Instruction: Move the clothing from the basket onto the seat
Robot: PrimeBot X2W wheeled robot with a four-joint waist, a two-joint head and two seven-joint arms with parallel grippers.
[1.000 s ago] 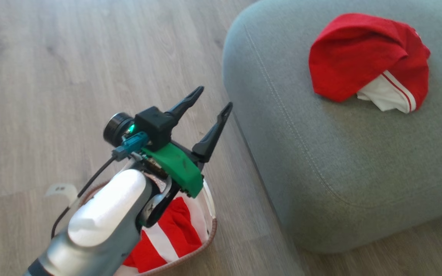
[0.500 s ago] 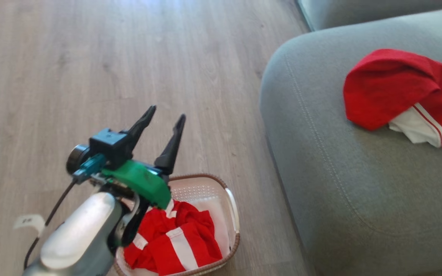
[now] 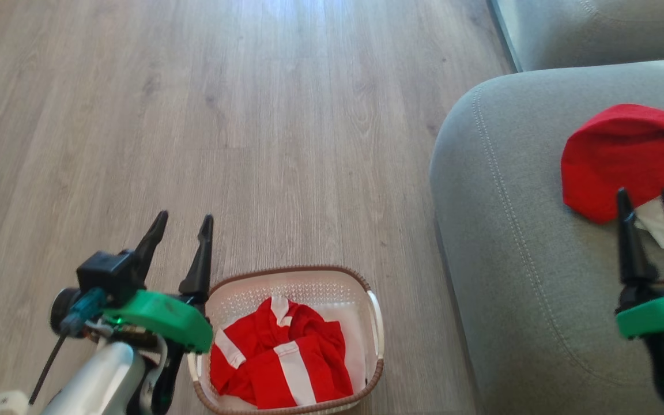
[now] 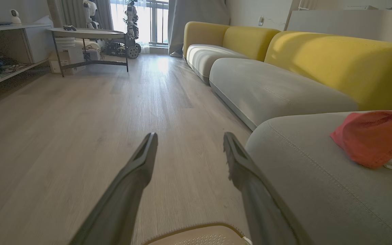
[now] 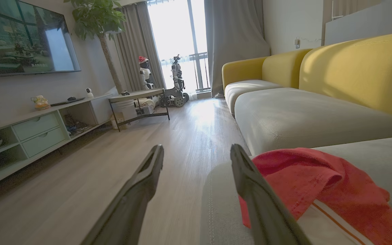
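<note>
While striped red clothing (image 3: 280, 369) lies in the basket (image 3: 309, 285): task judged roughly half done; one piece is across, this heap is left.
Head view, seat: red garment (image 3: 620, 150) with white striped trim rests on the grey seat (image 3: 516, 230); counts as delivered.
Head view, basket: stands on the wooden floor (image 3: 251, 115) near the seat, clothing crumpled inside.
Head view, left tool (image 3: 185, 216): fingers spread, empty, at the basket's left edge, pointing out over the floor.
Head view, right tool (image 3: 644, 194): fingers apart, empty, over the seat at the garment's near edge; whether it touches cannot be told.
Left wrist view: left tool (image 4: 190, 135) open on nothing; basket (image 4: 196, 227) rim at the bottom edge under the fingers; red garment (image 4: 376, 139) on the seat to the right.
Right wrist view: right tool (image 5: 196, 147) spread, nothing between the fingers; red garment (image 5: 305, 177) just beside one finger, lying on the seat (image 5: 379, 153).
Left to do: grasp the basket clothing and carry it to the seat.
</note>
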